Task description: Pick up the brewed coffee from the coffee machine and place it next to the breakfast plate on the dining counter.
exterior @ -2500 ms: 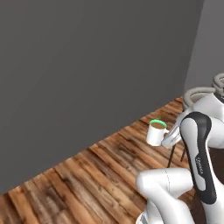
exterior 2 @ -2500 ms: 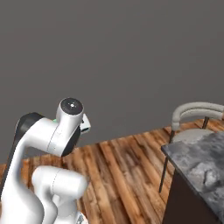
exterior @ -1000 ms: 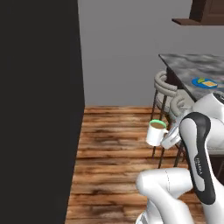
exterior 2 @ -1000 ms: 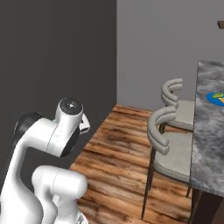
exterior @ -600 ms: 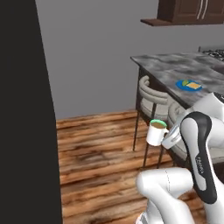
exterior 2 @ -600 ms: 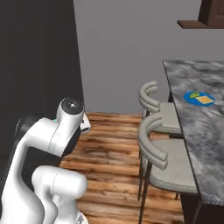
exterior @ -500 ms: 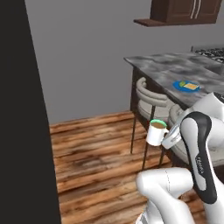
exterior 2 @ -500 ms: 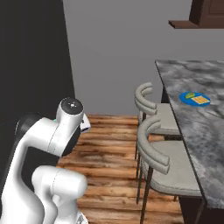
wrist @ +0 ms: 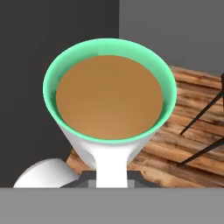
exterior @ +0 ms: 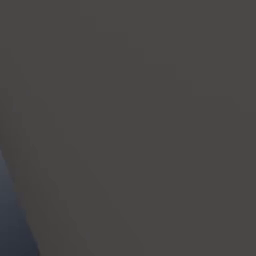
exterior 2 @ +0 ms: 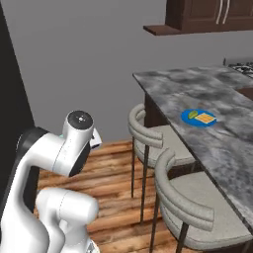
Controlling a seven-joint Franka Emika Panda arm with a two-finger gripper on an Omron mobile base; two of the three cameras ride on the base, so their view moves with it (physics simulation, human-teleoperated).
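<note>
Mid-carry: end effector (wrist: pixel 111 177) clamped tight on the handle of the mug (wrist: pixel 110 99), coffee level just beyond the fingertips. Off to the right, well apart, stools (exterior 2: pixel 185 197), then the marble counter (exterior 2: pixel 232 148) with the blue plate (exterior 2: pixel 198 117). Next, by judgement: close the gap, keep the mug upright, set down beside the plate.

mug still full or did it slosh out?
Full. In the hand view the brewed coffee shows brown liquid filling the cup to just under the green rim, level, with no drips on the white wall.
</note>
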